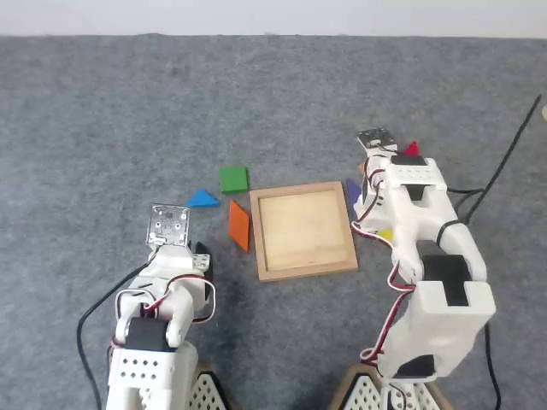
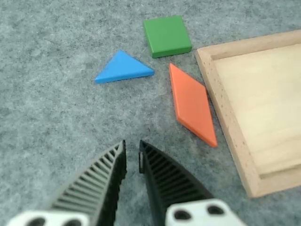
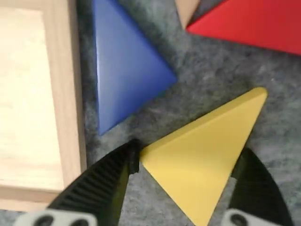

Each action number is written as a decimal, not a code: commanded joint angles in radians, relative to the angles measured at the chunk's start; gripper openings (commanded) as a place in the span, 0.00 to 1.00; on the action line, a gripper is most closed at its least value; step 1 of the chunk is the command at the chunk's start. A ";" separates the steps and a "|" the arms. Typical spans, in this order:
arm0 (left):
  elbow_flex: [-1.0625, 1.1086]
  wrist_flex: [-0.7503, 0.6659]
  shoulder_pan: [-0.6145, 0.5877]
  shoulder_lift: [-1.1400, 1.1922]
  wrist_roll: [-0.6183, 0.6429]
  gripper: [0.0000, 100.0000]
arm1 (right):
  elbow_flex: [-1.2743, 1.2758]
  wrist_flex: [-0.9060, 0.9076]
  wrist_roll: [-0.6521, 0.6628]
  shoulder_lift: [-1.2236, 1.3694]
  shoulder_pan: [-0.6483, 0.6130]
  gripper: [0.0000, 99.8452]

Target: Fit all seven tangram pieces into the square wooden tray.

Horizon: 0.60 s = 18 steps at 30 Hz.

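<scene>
1. My left gripper (image 2: 132,149) hangs over the grey carpet (image 1: 102,111), at about 8 o'clock from the wooden tray (image 1: 255,235). Its jaws stand nearly together, with only a thin slit between them and nothing in it.
2. My right gripper (image 3: 188,159) sits low at 3 o'clock from the tray. Its jaws are spread wide, one on each side of the yellow triangle (image 3: 207,150). One fingertip (image 3: 127,157) is right at a corner of that triangle; I cannot tell whether the other touches it.
3. The tray lies flat between my two arms. Every piece I can see lies outside it on the carpet.
4. The orange piece (image 2: 193,104) is at 9 o'clock from the tray, just beside the rim but apart from it.
5. The green square (image 2: 167,36) is at 10 o'clock, near the tray's corner. The light blue triangle (image 2: 124,68) lies at 8 o'clock from that square.
6. The dark blue triangle (image 3: 122,75) is at 2 o'clock, with one long edge running just beside the tray's rim. It is near the yellow triangle.
7. The red triangle (image 3: 254,23) lies farther out at 2 o'clock. The tip of a tan piece (image 3: 188,9) is just beside its corner.
</scene>
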 commanded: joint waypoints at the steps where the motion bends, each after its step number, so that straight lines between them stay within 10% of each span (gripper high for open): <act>1: -0.018 0.003 -0.008 -0.014 0.009 0.05 | -0.028 0.025 -0.014 0.007 0.001 0.14; 18: -0.018 0.003 -0.008 -0.014 0.009 0.05 | -0.106 0.117 -0.015 -0.001 0.002 0.05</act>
